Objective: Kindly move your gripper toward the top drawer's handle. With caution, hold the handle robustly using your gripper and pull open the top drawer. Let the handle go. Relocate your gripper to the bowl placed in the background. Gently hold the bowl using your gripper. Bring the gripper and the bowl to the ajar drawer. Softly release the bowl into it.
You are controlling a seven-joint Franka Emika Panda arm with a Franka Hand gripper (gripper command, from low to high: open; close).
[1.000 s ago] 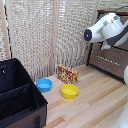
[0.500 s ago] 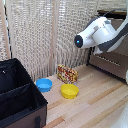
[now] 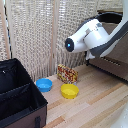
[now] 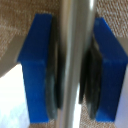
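In the wrist view the silver handle (image 4: 74, 25) runs between my gripper's (image 4: 73, 70) two dark-blue fingers (image 4: 36, 65), whose dark pads press close on either side of it. Behind it shows the grey-brown textured front of the top drawer (image 4: 20, 11). In the exterior view my white arm (image 3: 90, 37) reaches toward the dresser (image 3: 114, 64) at the exterior view's right, and the hand itself is hidden behind the arm. The blue bowl (image 3: 44, 84) sits on the wooden table top near the curtain, well apart from the gripper.
A yellow bowl (image 3: 69, 90) lies beside the blue one. A patterned box (image 3: 67, 74) stands behind them against the woven curtain (image 3: 35, 35). A black fabric box (image 3: 17, 95) fills the exterior view's lower left.
The arm has swung toward the exterior view's left, away from the dresser, over the last second. The bowls and boxes have not moved.
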